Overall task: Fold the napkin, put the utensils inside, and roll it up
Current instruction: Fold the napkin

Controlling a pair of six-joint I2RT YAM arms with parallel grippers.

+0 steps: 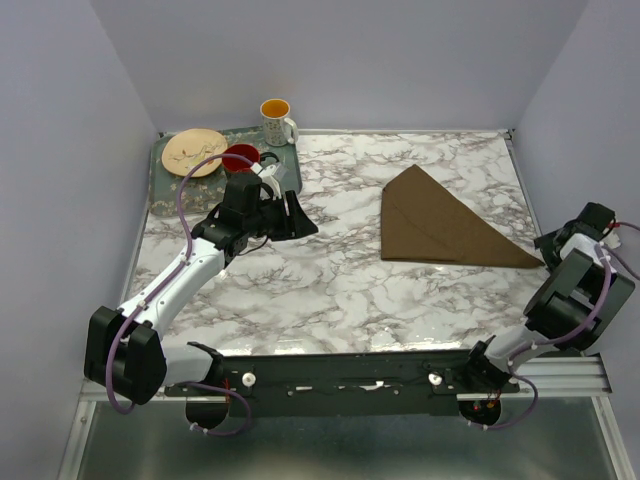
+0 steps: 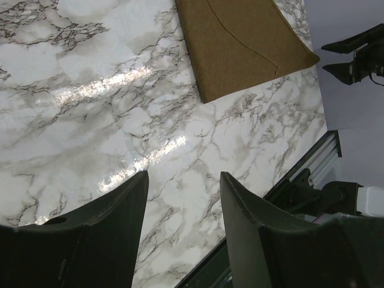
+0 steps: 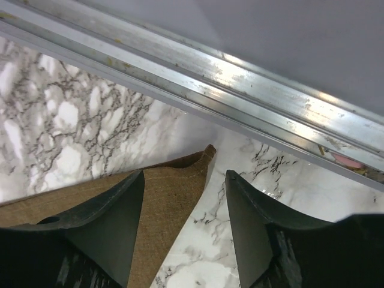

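Top external: napkin (image 1: 440,225) folded to a triangle, flat at right of the table (image 1: 330,290). Left gripper (image 1: 290,215) by the tray (image 1: 158,195), right gripper (image 1: 560,240) at the napkin's corner — both part open, empty. Whether the folding is done — not clear from the views; next, closing the right gripper at the napkin's corner.

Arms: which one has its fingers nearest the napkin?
The right arm's fingers, at the napkin's right corner; the left arm's fingers are apart, beside the tray.

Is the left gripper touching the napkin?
Apart. The top external view shows bare table between the left gripper and the napkin.
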